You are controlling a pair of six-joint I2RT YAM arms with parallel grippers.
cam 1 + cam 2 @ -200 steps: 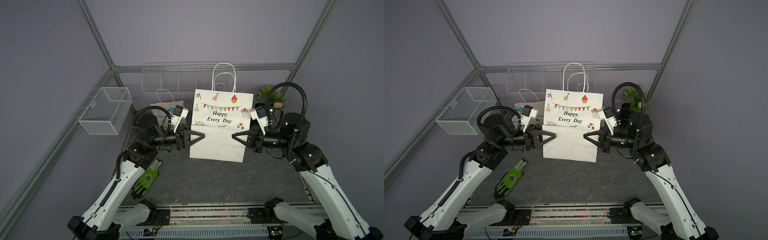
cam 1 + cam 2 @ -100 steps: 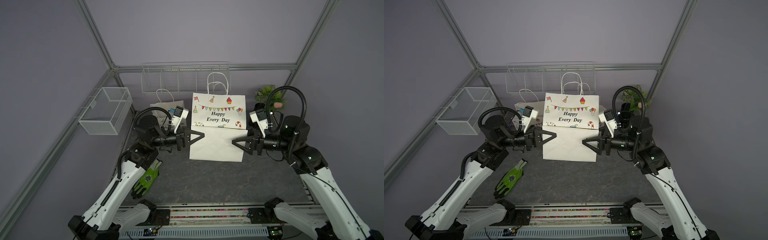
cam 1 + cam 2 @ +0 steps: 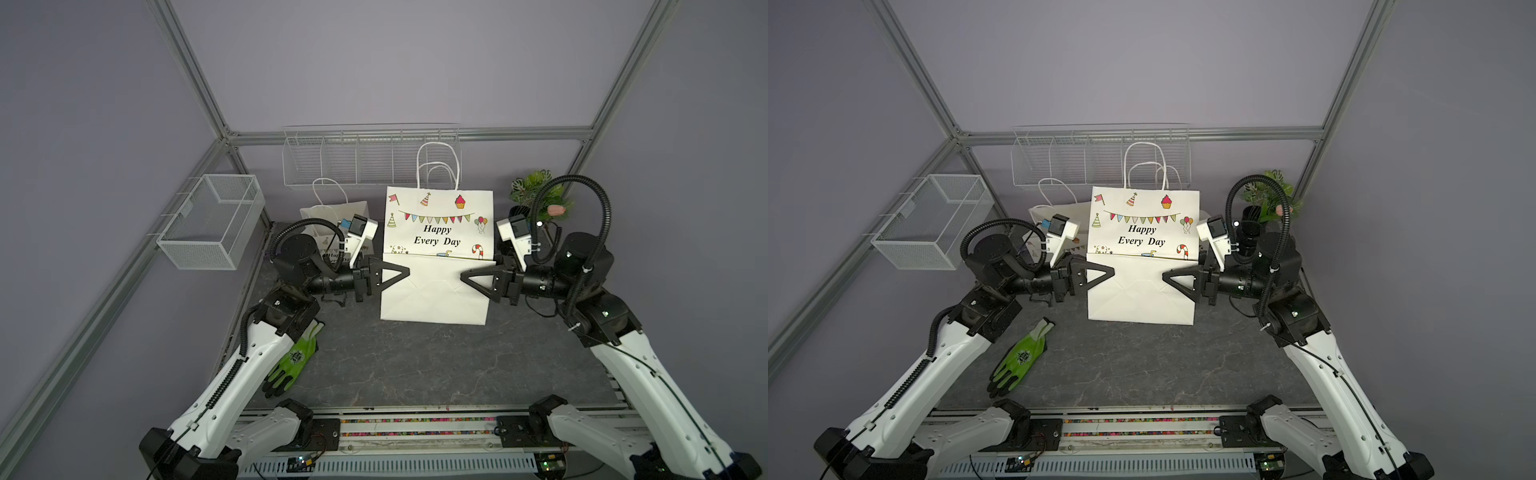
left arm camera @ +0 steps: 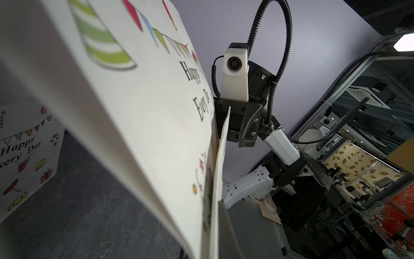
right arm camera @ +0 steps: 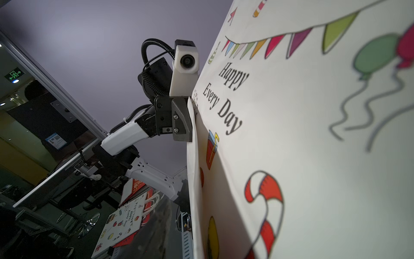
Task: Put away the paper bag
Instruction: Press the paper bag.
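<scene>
The white paper bag (image 3: 436, 249) printed "Happy Every Day" is held upright above the table with its bottom flap folded up over the front, shown in both top views (image 3: 1142, 291). My left gripper (image 3: 405, 272) is shut on the bag's left edge; in the left wrist view the paper runs down into the left gripper (image 4: 210, 251). At the bag's right edge, my right gripper (image 3: 463, 277) has its jaws apart, one on each side of the flap. The left wrist view shows the right gripper (image 4: 226, 125) head-on. The right wrist view shows paper close up on the right, with the left gripper (image 5: 190, 121) at the far edge and the room beyond.
A smaller white paper bag (image 3: 332, 224) stands behind my left arm. A wire rack (image 3: 370, 158) hangs on the back wall and a mesh basket (image 3: 212, 220) on the left wall. A green glove (image 3: 295, 361) lies under the left arm. A potted plant (image 3: 536, 195) stands back right.
The bag has sunk slightly. My right gripper has let go of the right edge and now has its jaws apart. The left gripper has closed fully on the left edge.
</scene>
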